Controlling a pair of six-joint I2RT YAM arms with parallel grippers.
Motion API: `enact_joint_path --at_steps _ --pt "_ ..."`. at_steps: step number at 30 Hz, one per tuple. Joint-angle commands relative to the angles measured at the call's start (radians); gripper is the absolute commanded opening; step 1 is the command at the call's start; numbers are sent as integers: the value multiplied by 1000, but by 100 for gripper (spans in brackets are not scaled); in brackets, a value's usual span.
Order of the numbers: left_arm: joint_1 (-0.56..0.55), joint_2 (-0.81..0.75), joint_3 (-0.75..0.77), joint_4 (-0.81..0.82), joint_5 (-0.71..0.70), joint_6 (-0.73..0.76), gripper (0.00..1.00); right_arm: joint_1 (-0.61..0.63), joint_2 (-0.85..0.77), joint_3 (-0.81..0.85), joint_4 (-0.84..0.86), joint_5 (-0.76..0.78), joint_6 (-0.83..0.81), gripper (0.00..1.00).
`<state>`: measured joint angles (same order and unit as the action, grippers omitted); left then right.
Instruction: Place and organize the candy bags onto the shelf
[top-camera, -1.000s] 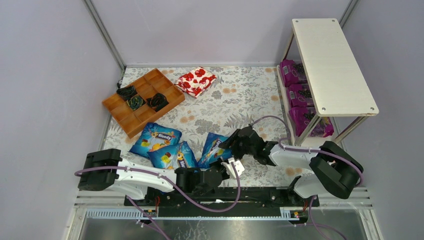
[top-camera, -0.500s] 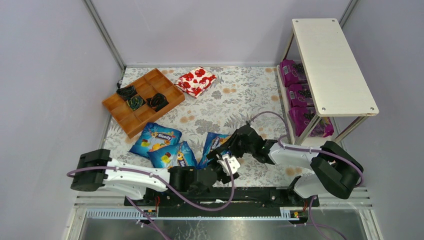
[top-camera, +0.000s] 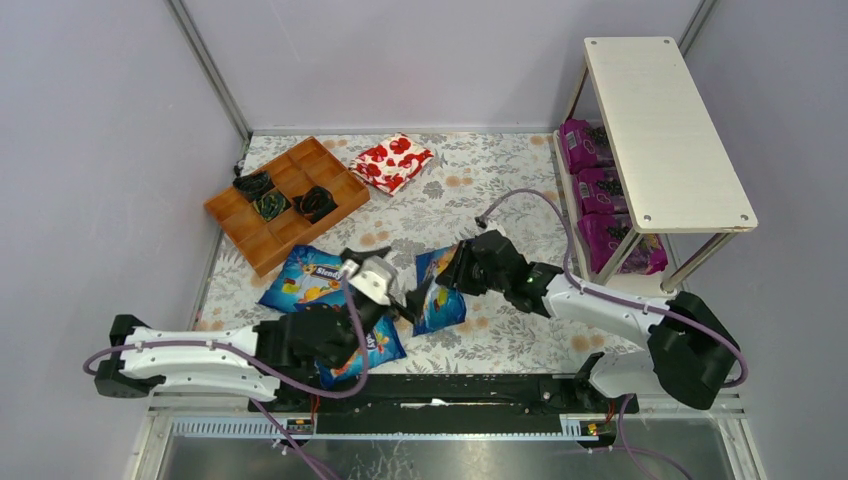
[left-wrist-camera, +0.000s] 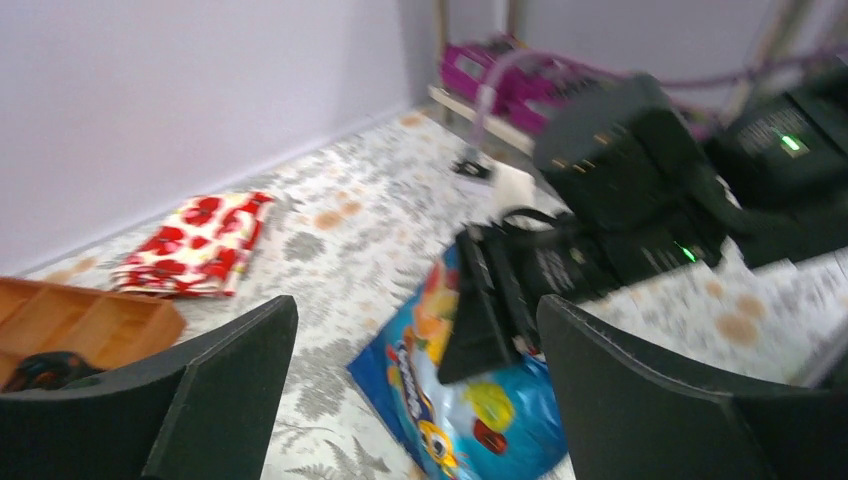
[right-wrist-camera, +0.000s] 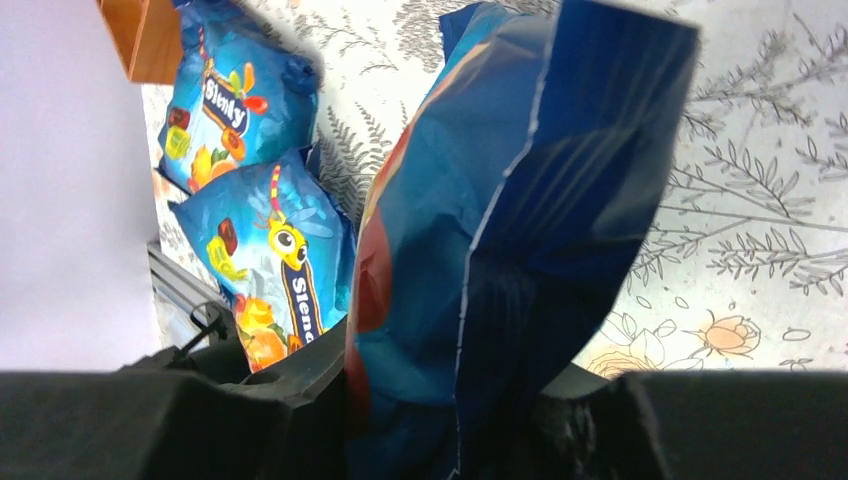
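Three blue candy bags lie near the front of the table. My right gripper (top-camera: 457, 272) is shut on the far end of one blue bag (top-camera: 440, 303), which hangs crumpled between its jaws (right-wrist-camera: 480, 400) in the right wrist view. My left gripper (top-camera: 393, 295) stands wide open just left of that bag (left-wrist-camera: 480, 400), with nothing between its fingers (left-wrist-camera: 415, 320). A second blue bag (top-camera: 312, 278) lies flat. A third (top-camera: 368, 348) lies partly under my left arm. Three purple candy bags (top-camera: 600, 188) sit on the lower board of the shelf (top-camera: 665, 130).
A brown wooden tray (top-camera: 262, 243) with small dark wrapped pieces stands at the back left. A red-and-white flowered packet (top-camera: 393, 162) lies behind the middle of the floral cloth. Grey walls close in the table on three sides.
My left gripper has opened and swung from the front edge up and left to beside the bag. My right gripper has closed on the bag's end and drawn it slightly back.
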<state>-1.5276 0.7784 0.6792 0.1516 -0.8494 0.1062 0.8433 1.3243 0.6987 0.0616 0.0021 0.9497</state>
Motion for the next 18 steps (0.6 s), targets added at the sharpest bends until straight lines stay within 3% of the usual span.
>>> enact_joint_path --at_steps 1,5,9,14,18 --pt "46 -50 55 137 -165 115 95 17 -77 152 53 -72 -170 18" --pt "108 -41 96 207 -170 160 95 26 -106 309 -48 -91 -302 18" --pt "138 -29 97 235 -158 185 95 26 -94 555 -262 -2 -452 18" --pt "142 -53 58 230 -150 171 95 11 19 930 -503 347 -679 18" --pt "141 -59 65 169 -110 126 95 -51 122 1141 -488 650 -910 18"
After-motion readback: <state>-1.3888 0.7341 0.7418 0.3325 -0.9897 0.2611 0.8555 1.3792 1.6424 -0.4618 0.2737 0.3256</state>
